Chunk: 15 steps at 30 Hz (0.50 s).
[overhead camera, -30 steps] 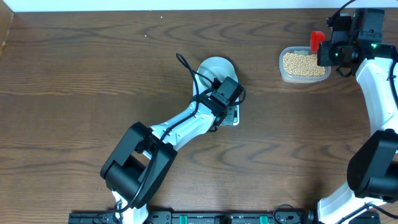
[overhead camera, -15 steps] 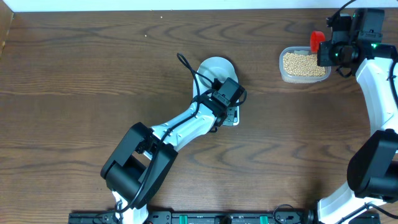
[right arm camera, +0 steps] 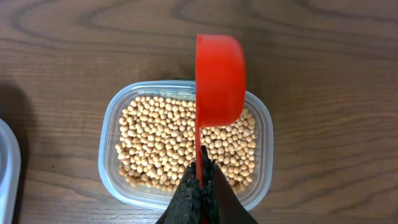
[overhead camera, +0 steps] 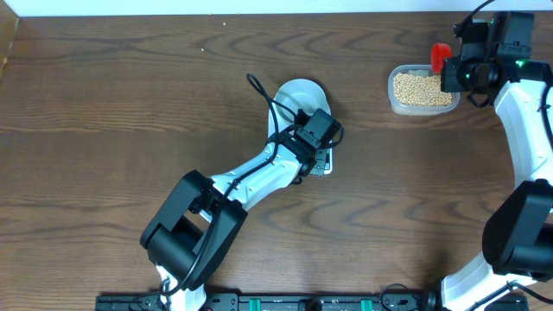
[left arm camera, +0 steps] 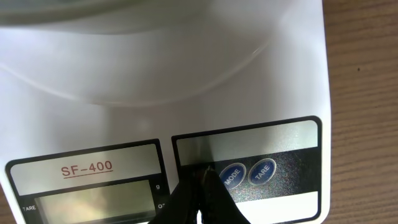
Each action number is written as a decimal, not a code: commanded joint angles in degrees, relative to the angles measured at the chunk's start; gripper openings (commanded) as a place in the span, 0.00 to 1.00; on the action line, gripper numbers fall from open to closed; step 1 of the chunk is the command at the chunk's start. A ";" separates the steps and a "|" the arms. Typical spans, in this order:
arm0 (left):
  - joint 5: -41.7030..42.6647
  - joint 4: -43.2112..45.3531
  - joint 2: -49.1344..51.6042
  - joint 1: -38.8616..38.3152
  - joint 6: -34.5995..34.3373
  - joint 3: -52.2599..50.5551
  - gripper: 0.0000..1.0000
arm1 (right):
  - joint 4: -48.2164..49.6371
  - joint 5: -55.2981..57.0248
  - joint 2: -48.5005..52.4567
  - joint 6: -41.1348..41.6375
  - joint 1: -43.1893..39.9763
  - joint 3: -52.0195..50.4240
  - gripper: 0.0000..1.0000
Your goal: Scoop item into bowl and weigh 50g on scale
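The left tool (left arm camera: 200,182), clenched, hides much of the scale (left arm camera: 261,87), and its display (left arm camera: 93,208) is cut off. The right tool (right arm camera: 202,180) grips a scoop (right arm camera: 219,78) above the beans (right arm camera: 155,143).

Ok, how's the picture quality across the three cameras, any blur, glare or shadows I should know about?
Overhead: evenly lit and sharp, no glare. Left wrist: lettering on the scale is crisp, but the bowl along the top is soft and washed out. Right wrist: beans and red scoop in focus, with a dark shadow at the left.
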 commanded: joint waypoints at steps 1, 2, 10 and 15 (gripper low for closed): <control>-3.91 -1.64 5.25 1.11 0.15 -3.58 0.07 | 0.15 0.26 -0.98 -0.85 -0.44 0.92 0.01; -3.89 -1.46 4.90 1.11 0.66 -2.95 0.07 | 0.20 0.26 -0.98 -0.85 -0.44 0.92 0.01; -3.39 -0.35 -0.42 1.11 7.06 -0.52 0.07 | 0.22 0.24 -0.98 -0.85 -0.44 0.92 0.01; -3.28 -0.37 -3.96 1.11 7.06 -0.52 0.07 | 0.20 0.26 -0.98 -0.85 -0.44 0.92 0.01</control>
